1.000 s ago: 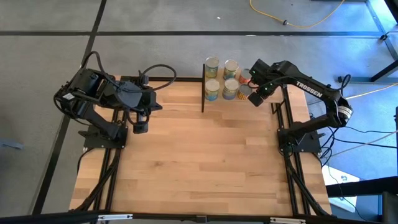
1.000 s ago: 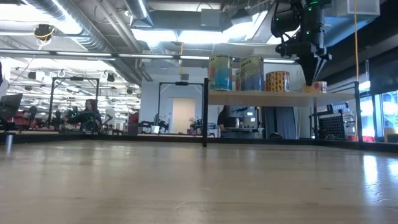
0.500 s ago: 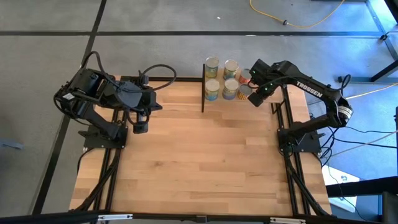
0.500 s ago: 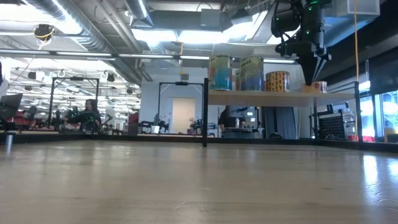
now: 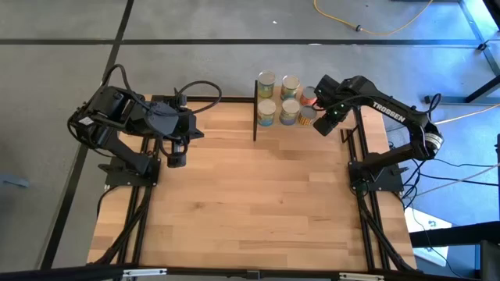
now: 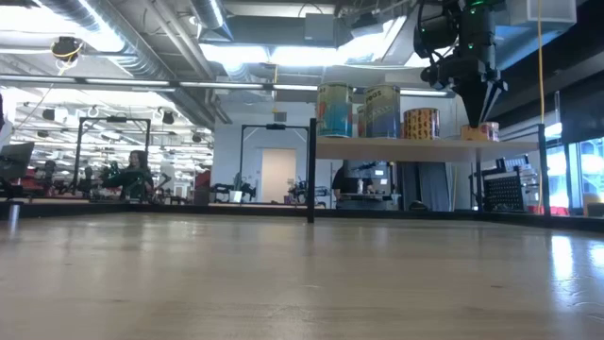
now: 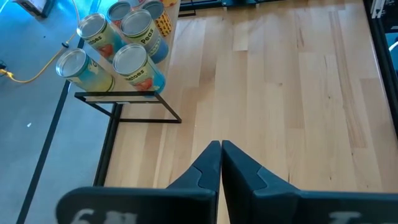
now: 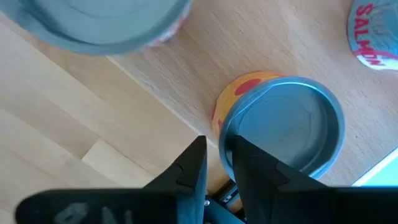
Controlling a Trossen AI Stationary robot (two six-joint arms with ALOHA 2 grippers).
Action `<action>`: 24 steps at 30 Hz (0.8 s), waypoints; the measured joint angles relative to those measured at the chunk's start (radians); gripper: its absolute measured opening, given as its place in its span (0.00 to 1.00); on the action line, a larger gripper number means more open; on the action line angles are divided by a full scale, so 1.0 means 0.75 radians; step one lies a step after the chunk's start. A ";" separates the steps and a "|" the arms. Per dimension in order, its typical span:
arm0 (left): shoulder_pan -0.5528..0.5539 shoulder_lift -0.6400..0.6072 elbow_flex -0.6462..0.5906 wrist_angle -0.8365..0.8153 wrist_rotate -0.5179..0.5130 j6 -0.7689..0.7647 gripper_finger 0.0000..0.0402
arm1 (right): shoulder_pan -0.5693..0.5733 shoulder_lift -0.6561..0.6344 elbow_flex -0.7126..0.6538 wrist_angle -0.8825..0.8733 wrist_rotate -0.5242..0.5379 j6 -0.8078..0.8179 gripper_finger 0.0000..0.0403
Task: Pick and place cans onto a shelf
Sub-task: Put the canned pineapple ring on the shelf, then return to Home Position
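Several cans stand on the light-wood shelf (image 6: 377,146) at the table's far edge: four tall ones (image 6: 333,109) (image 6: 382,111), a short yellow one (image 6: 421,123), and a low can with a yellow-and-red label and silver top (image 8: 280,130) at the right end (image 6: 490,130). My right gripper (image 8: 217,144) points down over the shelf's right end (image 5: 321,122), its tips (image 6: 477,121) just left of the low can, the fingers part open. My left gripper (image 5: 176,161) waits shut over the table's left part (image 7: 221,144). My right gripper comes from above, pointing down. The outer side of one finger (image 8: 239,155) stands at the low can's rim (image 8: 225,140) on the can's left side. I cannot tell whether it touches. The can stands upright on the shelf board.
Another can's grey top (image 8: 93,25) and a can labelled salmon (image 8: 373,31) stand close to the right gripper. Black posts (image 6: 310,170) (image 6: 543,175) carry the shelf. The wide wooden tabletop (image 5: 258,195) lies in front of it.
My right gripper has gone a little toward the table's right edge at the same height, toward the low can at the shelf's right end.
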 joint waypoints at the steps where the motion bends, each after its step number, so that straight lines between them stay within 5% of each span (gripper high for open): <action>1: 0.000 0.000 0.000 0.000 0.000 0.000 0.01 | 0.000 0.000 0.006 0.000 -0.004 0.000 0.20; 16: 0.000 0.000 0.000 0.000 -0.042 0.001 0.00 | 0.012 0.000 0.412 -0.175 0.040 -0.005 0.18; 24: 0.000 -0.044 -0.002 0.000 -0.102 0.053 0.00 | 0.130 -0.004 0.753 -0.238 0.031 -0.124 0.02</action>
